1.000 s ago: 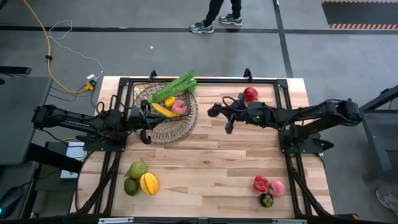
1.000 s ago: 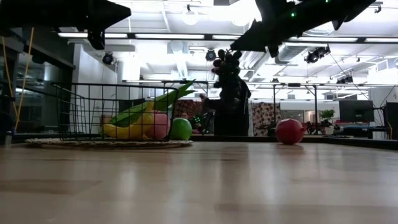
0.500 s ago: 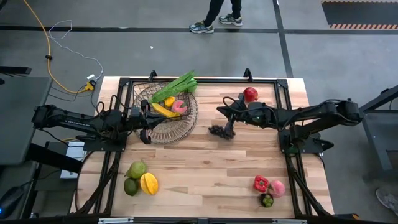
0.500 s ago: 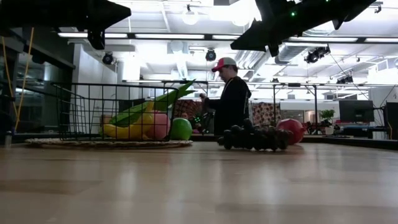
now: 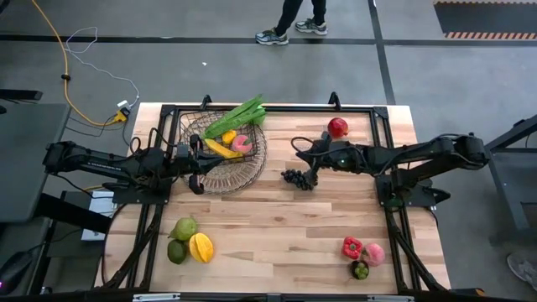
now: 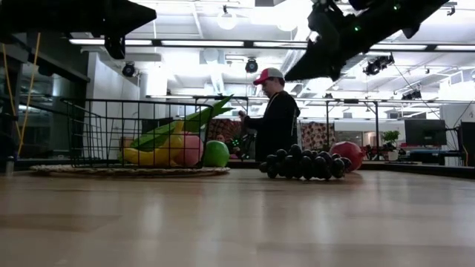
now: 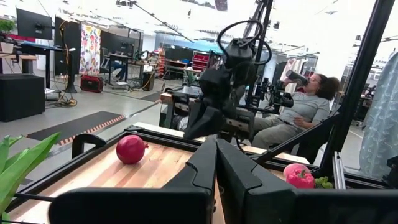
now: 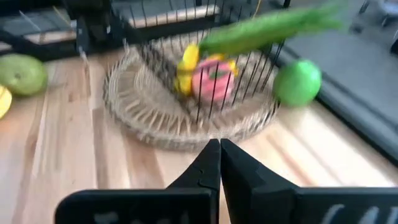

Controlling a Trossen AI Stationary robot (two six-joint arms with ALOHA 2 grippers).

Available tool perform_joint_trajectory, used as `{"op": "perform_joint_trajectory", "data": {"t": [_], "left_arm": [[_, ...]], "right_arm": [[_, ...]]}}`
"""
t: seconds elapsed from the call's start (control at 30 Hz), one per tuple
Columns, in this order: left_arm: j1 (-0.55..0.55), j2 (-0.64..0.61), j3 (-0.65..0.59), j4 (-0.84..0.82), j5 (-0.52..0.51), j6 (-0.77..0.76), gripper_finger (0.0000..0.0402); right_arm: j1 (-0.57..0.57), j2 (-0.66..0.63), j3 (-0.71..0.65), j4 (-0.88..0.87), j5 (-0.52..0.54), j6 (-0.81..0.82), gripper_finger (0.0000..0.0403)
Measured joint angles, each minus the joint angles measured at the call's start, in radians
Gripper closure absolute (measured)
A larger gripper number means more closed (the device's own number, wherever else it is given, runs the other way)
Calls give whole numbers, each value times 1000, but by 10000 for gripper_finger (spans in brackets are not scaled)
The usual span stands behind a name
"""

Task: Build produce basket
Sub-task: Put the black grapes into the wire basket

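On the pale wooden worktop (image 5: 277,226), far-left portion: dark wire-mesh basket on a round woven mat (image 5: 223,154), holding long green leafy stalks (image 5: 237,116), a yellow piece (image 5: 220,148) and a pink piece (image 5: 242,143). Left gripper (image 5: 195,183) at the basket's near-left rim — jaws together, nothing held. Right gripper (image 5: 311,179) near mid-worktop, jaws together, empty; dark purple grape bunch (image 5: 294,176) lying on the wood just beside it. Red round fruit (image 5: 337,127) by the far edge. Near-left corner: two green fruits and a yellow one (image 5: 190,241). Near-right corner — red, pink and dark green pieces (image 5: 361,255).
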Motion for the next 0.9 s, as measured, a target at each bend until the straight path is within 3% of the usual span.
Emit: {"op": "perform_joint_trajectory", "data": {"t": [0.13,0.5,0.67,0.9], "left_arm": [[0,0,0,0,0,0,402],[0,0,0,-2,0,-3,402],[0,0,0,-2,0,-3,401],[0,0,0,-2,0,-3,401]], "right_arm": [[25,0,0,-123,0,75,367],[84,-5,0,-511,-92,386,208],[124,-4,0,-612,-87,562,198],[222,65,0,-601,-62,715,197]]}}
